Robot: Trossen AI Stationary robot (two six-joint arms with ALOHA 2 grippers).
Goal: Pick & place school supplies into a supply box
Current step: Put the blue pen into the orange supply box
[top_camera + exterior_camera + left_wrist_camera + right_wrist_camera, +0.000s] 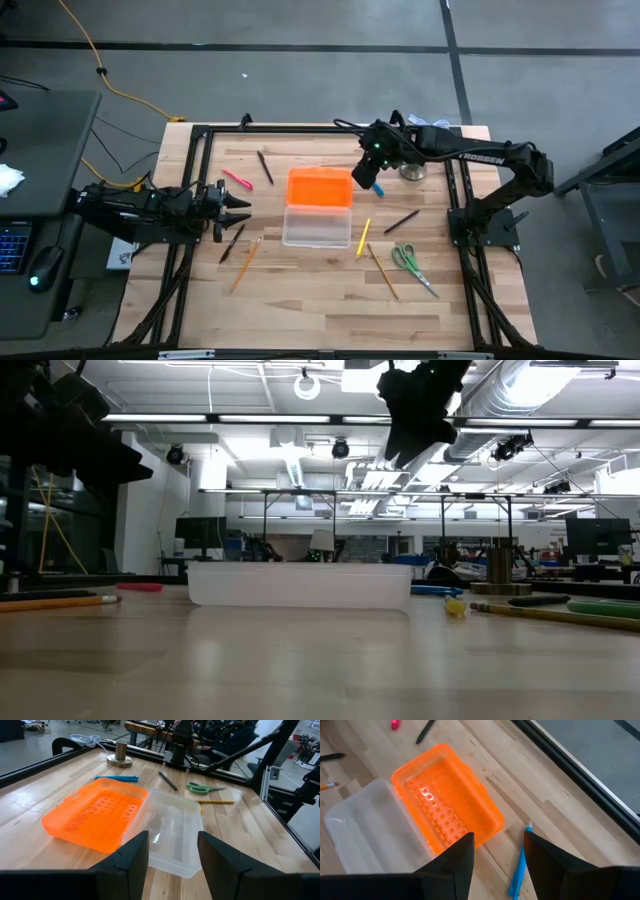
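Table (320,300): pale wood planks inside a black frame, seen whole from above.
Right arm: reaches in from the right side toward the far middle of the table.
Left arm: lies low along the left edge, waiting.
Box (317,227): clear tray, open and empty, near the table's middle; its orange lid (320,187) lies flat against the far side, still attached.
Right claw (496,857): fingers apart, holding nothing, up above the lid's right end, with a blue pen (519,869) on the wood just beside the lid below it.
Left claw (172,855): fingers apart, empty, pointed at the box from the left (the tray sits straight ahead in its own camera).
Scissors (412,265): green handles, right of the box, well apart from it.
Pencils, right side: a yellow one (364,236) just off the tray's right end, a wooden one (381,271) nearer the front, a black pen (401,222) beyond them.
Left side: pink pen (237,179), black pen (265,167), dark pencil (232,243) and wooden pencil (245,263), all loose on the table.
Metal weight (412,171): silver, far right, next to the right arm.
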